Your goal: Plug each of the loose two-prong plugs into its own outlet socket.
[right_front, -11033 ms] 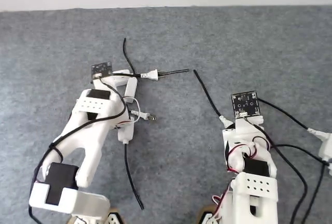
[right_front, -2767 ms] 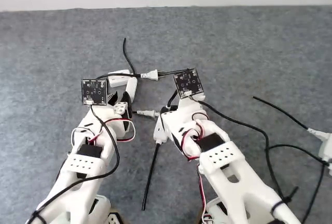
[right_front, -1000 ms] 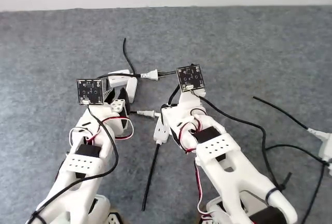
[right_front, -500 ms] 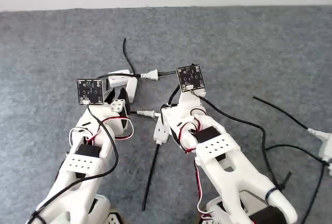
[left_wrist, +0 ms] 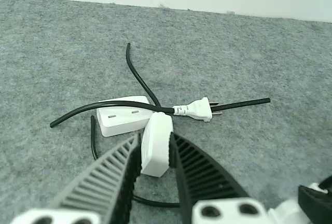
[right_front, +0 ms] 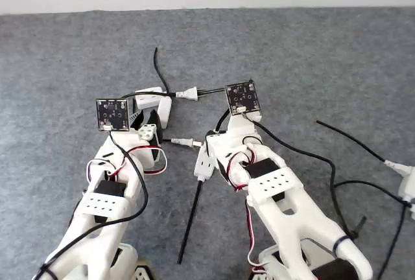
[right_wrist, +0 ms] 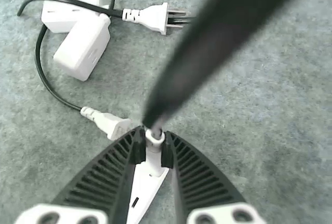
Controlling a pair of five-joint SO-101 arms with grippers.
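Empty before a seemingly light, rigid socket block (left_wrist: 155, 149), the left pincer (left_wrist: 155, 139) is closed; the right pincer (right_wrist: 153, 135) pinches a corded plug (right_wrist: 148, 177), whose stiff cable (right_wrist: 218, 32) likely tugs.

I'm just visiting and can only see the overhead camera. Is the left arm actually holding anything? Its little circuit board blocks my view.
Observer: No. Its wrist camera shows the left gripper closed near a white socket block that sits on the carpet.
Operator: And the right arm, same thing?
Observer: The right gripper pinches a white cord end just below where its black cord enters. That piece is a plug.
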